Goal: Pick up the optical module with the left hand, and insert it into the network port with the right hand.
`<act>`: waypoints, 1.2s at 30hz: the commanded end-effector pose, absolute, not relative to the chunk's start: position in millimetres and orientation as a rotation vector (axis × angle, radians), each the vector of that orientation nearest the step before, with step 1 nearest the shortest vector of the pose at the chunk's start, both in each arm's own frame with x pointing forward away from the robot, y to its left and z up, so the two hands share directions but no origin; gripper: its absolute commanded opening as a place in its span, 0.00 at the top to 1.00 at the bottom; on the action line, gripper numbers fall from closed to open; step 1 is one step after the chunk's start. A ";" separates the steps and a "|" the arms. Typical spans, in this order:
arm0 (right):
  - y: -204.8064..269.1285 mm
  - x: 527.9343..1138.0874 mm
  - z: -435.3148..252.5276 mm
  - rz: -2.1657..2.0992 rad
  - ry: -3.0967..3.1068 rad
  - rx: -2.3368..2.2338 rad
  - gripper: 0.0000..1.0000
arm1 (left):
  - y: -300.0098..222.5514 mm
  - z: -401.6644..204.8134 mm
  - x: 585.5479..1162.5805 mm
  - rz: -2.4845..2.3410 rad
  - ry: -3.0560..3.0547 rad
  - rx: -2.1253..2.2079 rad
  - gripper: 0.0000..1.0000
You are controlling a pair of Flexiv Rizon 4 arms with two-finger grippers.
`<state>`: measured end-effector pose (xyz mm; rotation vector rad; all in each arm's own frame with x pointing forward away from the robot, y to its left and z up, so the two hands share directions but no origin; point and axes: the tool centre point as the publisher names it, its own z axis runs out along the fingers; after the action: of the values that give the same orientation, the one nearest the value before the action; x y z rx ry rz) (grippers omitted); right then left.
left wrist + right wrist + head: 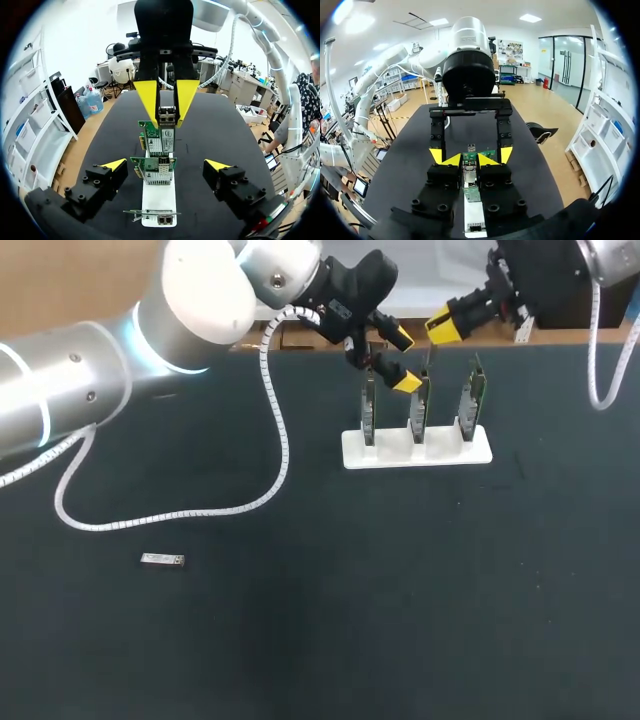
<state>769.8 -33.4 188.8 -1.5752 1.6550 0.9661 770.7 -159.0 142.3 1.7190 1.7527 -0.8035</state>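
Module (166, 116) clamped in right hand (167, 124) hangs above upright network cards (152, 170).

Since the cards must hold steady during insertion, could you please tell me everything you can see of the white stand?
The white stand is a low, flat, rectangular block, plastic by its look. It lies flat on the dark table, toward the far edge. Three green network cards stand upright in it in an evenly spaced row, with metal port housings at their tops. Only the table and the cards visibly touch it.
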 end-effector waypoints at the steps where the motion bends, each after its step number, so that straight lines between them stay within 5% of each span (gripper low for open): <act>1: -32.0 771.3 184.9 0.974 1.647 -1.577 1.00 | -159.3 141.7 771.9 -0.805 1.751 1.721 0.00; 36: -29.2 772.5 175.9 0.971 1.657 -1.594 1.00 | -159.3 141.7 771.9 -0.805 1.751 1.721 0.00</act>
<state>772.6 -29.7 176.4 -1.5961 1.6581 0.9713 770.7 -159.0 142.3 1.7190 1.7527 -0.8035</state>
